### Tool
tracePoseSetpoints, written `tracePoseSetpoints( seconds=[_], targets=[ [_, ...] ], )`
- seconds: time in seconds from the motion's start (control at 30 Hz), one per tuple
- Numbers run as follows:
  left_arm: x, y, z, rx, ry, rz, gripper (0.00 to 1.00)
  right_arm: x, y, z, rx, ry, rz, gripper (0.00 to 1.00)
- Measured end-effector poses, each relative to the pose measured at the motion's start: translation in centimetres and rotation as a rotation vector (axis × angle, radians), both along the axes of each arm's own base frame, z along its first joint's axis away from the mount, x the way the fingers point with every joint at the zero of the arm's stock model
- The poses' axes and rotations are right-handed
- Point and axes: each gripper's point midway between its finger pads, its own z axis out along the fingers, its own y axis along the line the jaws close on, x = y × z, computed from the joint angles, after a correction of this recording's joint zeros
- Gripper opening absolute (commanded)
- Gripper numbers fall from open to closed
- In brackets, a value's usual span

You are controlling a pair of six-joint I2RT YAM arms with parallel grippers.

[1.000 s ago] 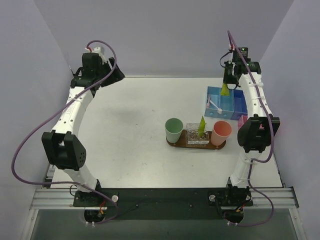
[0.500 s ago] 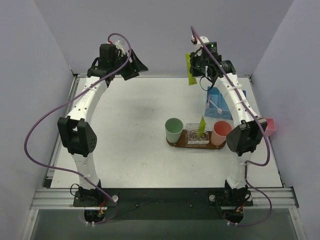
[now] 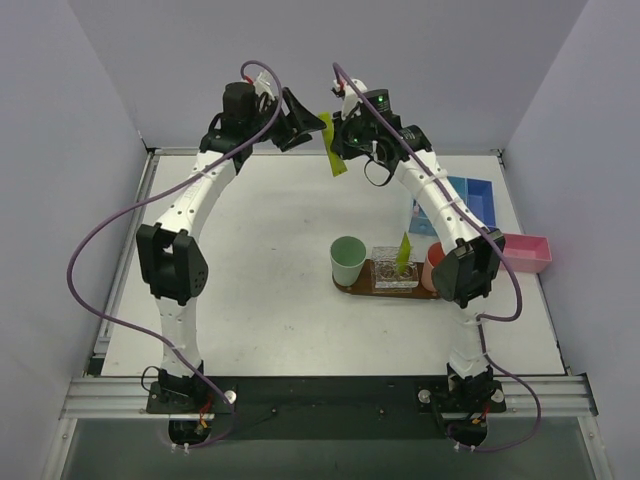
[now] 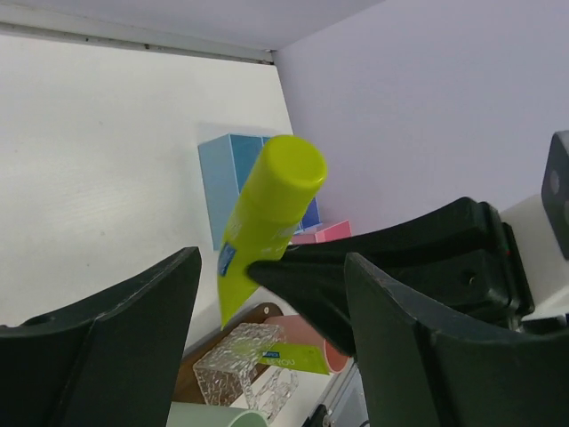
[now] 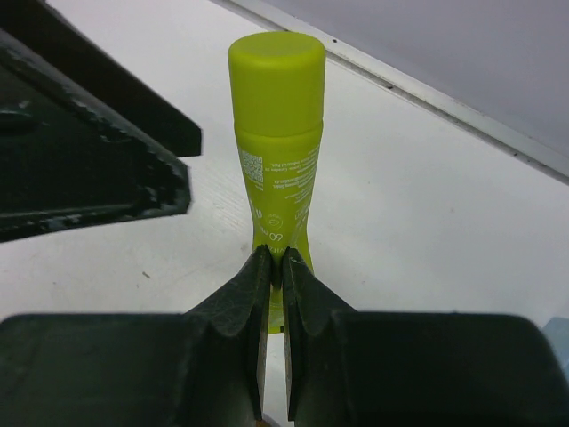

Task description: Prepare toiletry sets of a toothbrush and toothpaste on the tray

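Walls: plain pale lilac, behind and to both sides of the tray.
Tabletop (image 3: 250,260): white, matte, carrying the tray (image 3: 343,286).
Left arm: arched high, reaching far beyond the tray.
Right arm: arched over the tray to that same far spot.
Left tool (image 3: 305,118): fingers wide apart, just short of the tube, holding nothing.
Right tool (image 5: 274,265): clamped on the toothpaste.
Toothpaste (image 5: 277,133): lifted, well beyond the tray.

Lab booth: bare lilac walls (image 3: 300,50), white table (image 3: 260,260)
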Motion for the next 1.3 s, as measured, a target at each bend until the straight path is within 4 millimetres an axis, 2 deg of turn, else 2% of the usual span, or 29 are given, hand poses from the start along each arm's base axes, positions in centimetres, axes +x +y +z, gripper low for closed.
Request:
tracePoseSetpoints(
  seconds=[0.13, 0.3, 0.5, 0.53, 0.57, 0.63, 0.67, 0.73, 0.77, 0.8, 0.87, 1.0, 1.07, 1.17, 1.3],
  targets=[
    [0.0, -1.3, 0.3, -0.019, -0.003, -0.017, 0.76, -0.6, 1.3, -0.2, 0.008, 0.009, 0.035, 0.0],
    [0.6, -1.0, -0.2, 0.006, 0.02, 0.02, 0.76, -1.3, 2.4, -0.2, 0.023, 0.014, 0.066, 0.0],
    [0.7, -0.6, -1.4, 0.043, 0.052, 0.043, 0.5, -1.9, 3.5, -0.1, 0.035, 0.019, 0.094, 0.0],
    [0.6, -0.6, -1.5, 0.044, 0.057, 0.043, 0.45, -2.0, 3.6, -0.1, 0.036, 0.02, 0.097, 0.0],
    [0.6, -0.6, -1.6, 0.043, 0.059, 0.042, 0.33, -2.1, 3.8, -0.1, 0.037, 0.02, 0.102, 0.0],
    [0.5, -0.7, -1.6, 0.043, 0.061, 0.038, 0.22, -2.2, 3.9, -0.1, 0.036, 0.02, 0.105, 0.0],
    [0.5, -0.7, -1.6, 0.04, 0.062, 0.034, 0.15, -2.2, 3.9, -0.1, 0.036, 0.019, 0.105, 0.06],
    [0.4, -0.8, -1.5, 0.037, 0.063, 0.03, 0.08, -2.2, 3.9, -0.1, 0.036, 0.02, 0.103, 0.15],
    [0.4, -0.8, -1.5, 0.034, 0.065, 0.028, 0.06, -2.2, 3.9, -0.1, 0.038, 0.021, 0.102, 0.25],
    [0.4, -0.8, -1.5, 0.033, 0.066, 0.028, 0.0, -2.2, 3.9, -0.1, 0.041, 0.023, 0.1, 0.31],
    [0.3, -0.9, -1.5, 0.027, 0.071, 0.019, 0.0, -2.1, 3.9, 0.0, 0.047, 0.024, 0.093, 0.45],
    [0.1, -0.8, -1.3, 0.008, 0.085, 0.004, 0.0, -2.2, 3.7, 0.1, 0.052, 0.022, 0.083, 0.54],
    [0.3, -0.3, -1.4, 0.001, 0.09, 0.004, 0.0, -2.6, 3.4, 0.2, 0.053, 0.027, 0.072, 0.56],
    [1.0, 1.7, -2.1, -0.002, 0.111, 0.034, 0.0, -3.1, 2.6, 1.1, 0.073, 0.032, 0.043, 0.56],
    [2.3, 6.6, -2.5, -0.016, 0.144, 0.13, 0.0, -3.7, 1.4, 4.0, 0.179, 0.041, -0.01, 0.56]
  ],
)
